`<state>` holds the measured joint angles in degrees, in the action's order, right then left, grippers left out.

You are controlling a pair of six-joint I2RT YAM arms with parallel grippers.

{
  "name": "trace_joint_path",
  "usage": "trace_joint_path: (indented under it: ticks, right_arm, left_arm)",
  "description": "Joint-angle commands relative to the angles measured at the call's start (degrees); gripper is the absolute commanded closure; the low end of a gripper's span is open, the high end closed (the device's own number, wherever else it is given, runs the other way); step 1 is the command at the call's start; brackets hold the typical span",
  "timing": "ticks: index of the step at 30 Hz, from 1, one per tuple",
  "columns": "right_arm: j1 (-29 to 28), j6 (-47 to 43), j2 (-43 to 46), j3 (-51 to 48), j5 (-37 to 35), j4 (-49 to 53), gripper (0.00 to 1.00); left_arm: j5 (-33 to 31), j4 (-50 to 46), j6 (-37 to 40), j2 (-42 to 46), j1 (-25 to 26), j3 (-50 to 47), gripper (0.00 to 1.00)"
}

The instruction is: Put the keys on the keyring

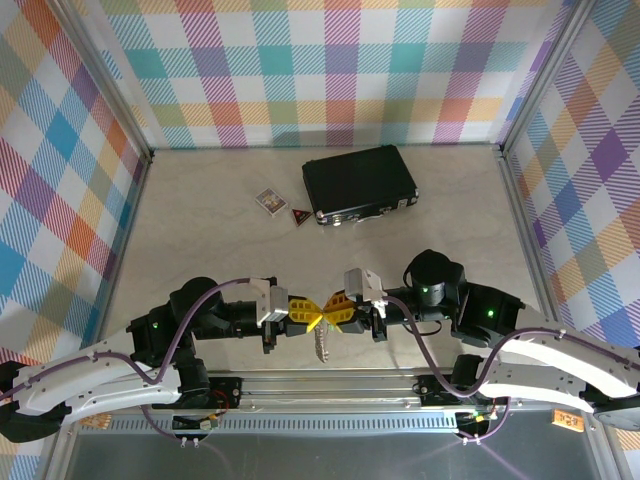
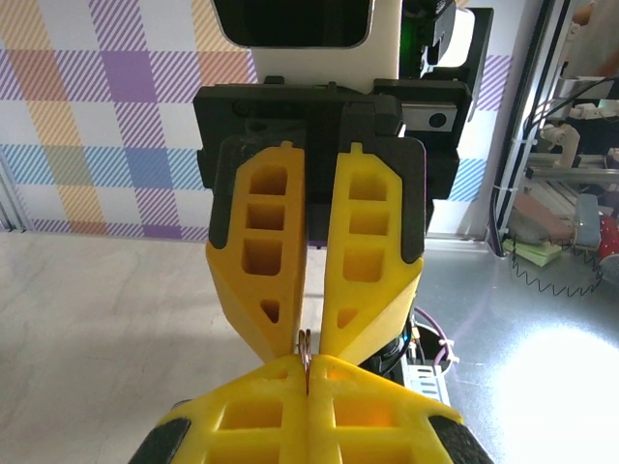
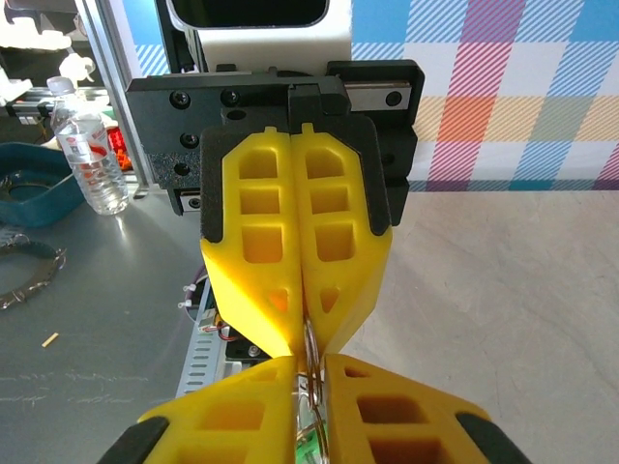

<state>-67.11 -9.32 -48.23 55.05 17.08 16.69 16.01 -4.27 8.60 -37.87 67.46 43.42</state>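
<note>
The case (image 1: 360, 185) lies toward the far edge of the desk (image 1: 200, 240), right of centre. The card box (image 1: 270, 201) lies left of it, with the tag (image 1: 298, 215) between them. Near the near edge, at centre, the left gripper (image 1: 305, 315) and the right gripper (image 1: 335, 312) meet tip to tip, with the keyring (image 1: 321, 345) between them.

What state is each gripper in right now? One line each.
Left gripper: closed, holding the keyring.
Right gripper: closing on the same keyring from the other side.
</note>
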Motion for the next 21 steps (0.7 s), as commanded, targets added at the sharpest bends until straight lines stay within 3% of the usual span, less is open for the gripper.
trace_joint_path:
  ticks: [1,4,11,15,21]
  right_arm:
    - [-0.3,0.5,0.1,-0.7,0.4,-1.8,0.91]
    - [-0.2,0.2,0.6,-0.9,0.0,-1.6,0.99]
    - [-0.3,-2.2,1.5,0.5,-2.7,2.4,1.00]
    - [-0.3,-4.6,0.7,3.0,-5.3,7.6,1.00]
    - [-0.3,-6.4,-2.8,6.6,-7.4,12.9,1.00]
  left_arm:
    - [1.7,3.9,-0.3,0.3,0.0,-0.3,1.00]
    - [1.5,3.8,-0.3,0.3,0.0,-0.4,1.00]
    - [-3.1,-0.5,1.0,1.2,0.0,0.2,1.00]
    - [-7.1,-5.9,2.7,1.3,0.0,1.9,0.84]
    - [-7.7,-8.4,3.3,-0.2,0.0,3.5,0.81]
